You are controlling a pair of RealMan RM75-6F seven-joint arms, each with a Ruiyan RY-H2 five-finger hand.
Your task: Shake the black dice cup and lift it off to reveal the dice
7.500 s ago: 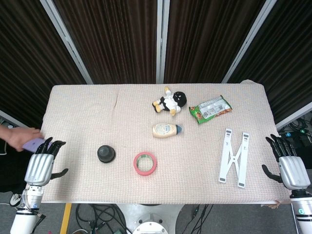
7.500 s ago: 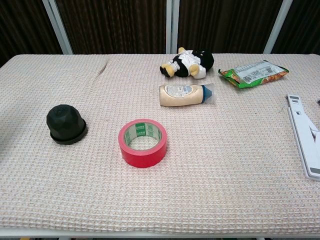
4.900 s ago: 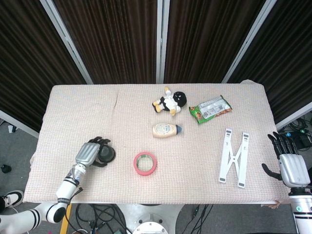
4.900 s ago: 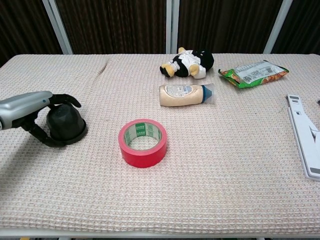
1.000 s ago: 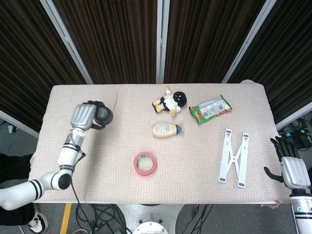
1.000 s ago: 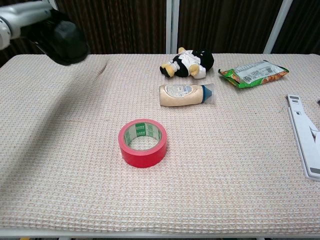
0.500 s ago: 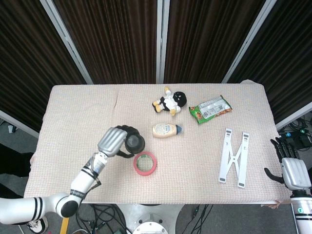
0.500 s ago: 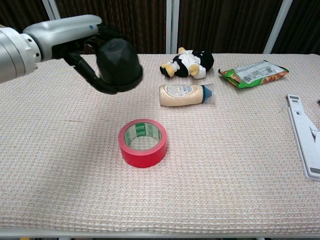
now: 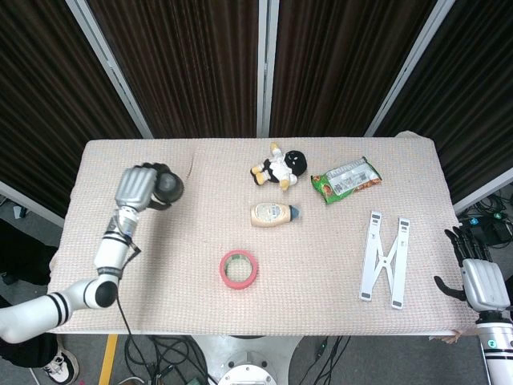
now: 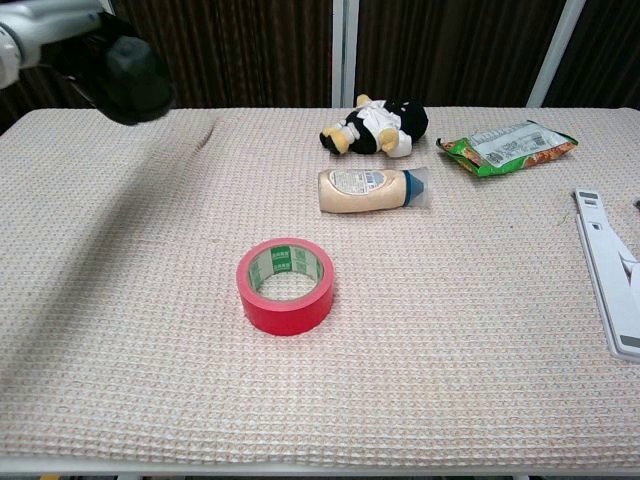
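Observation:
My left hand grips the black dice cup and holds it in the air over the far left part of the table. In the chest view the dice cup shows at the top left, with the left hand partly cut off by the frame edge. No dice are visible. My right hand hangs off the table's right edge with its fingers apart, holding nothing; the chest view does not show it.
A red tape roll lies in the middle front of the cloth-covered table. Behind it are a mayonnaise bottle, a plush toy and a green snack bag. A white folding stand lies at the right.
My left hand has swung the dice cup from near the tape roll back up to the far left, continuing a back-and-forth shake. The right hand has moved slightly.

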